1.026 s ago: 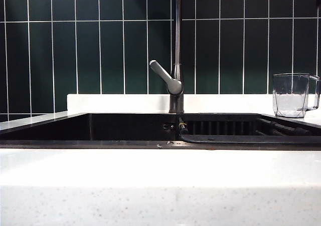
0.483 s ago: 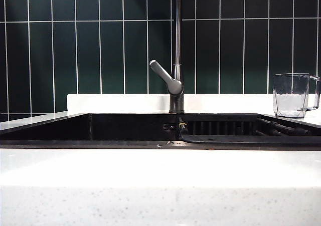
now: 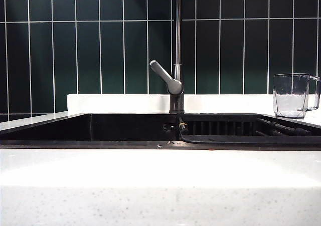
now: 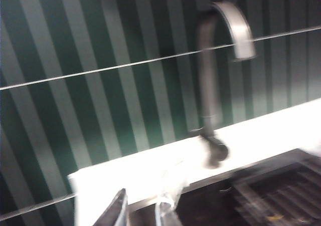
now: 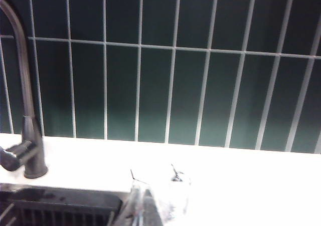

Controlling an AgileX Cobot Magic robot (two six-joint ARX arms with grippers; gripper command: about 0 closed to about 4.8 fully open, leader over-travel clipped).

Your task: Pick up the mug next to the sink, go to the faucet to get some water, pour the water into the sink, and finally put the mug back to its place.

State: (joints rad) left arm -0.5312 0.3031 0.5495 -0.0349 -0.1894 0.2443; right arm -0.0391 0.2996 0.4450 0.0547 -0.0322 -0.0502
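Three task items on view. Mug [image 3: 291, 95]: clear, faceted, handle turned toward the right edge of the exterior view, standing upright on the white tabletop [image 3: 160, 186] just beside the right end of the sink [image 3: 90, 128]; nothing touches it. In the right wrist view the mug [image 5: 170, 191] shows only as a pale, washed-out shape on the bright tabletop, near the end effector tips. Faucet [image 3: 176, 60]: thin dark pipe rising from a short round base at the back rim of the sink, roughly mid-frame, grey lever angled up to the left. Sink: wide black basin set into the tabletop, with a black ribbed rack [image 3: 235, 128] in its right half. Dark green wall tiles [image 3: 100, 45] with pale joints stand behind. Neither arm appears in the exterior view. Left end effector [image 4: 143, 213]: seen only in its own blurred wrist view, fingertips at the frame edge with a small gap between them, nothing visibly held, aimed toward the faucet [image 4: 213, 85] and the back ledge; whether the jaws count as released or clenched cannot be told. Right end effector [image 5: 140, 211]: fingers pressed together into one narrow tip, clenched on nothing, pointing at the tabletop behind the sink with the faucet [image 5: 27, 131] off to one side.
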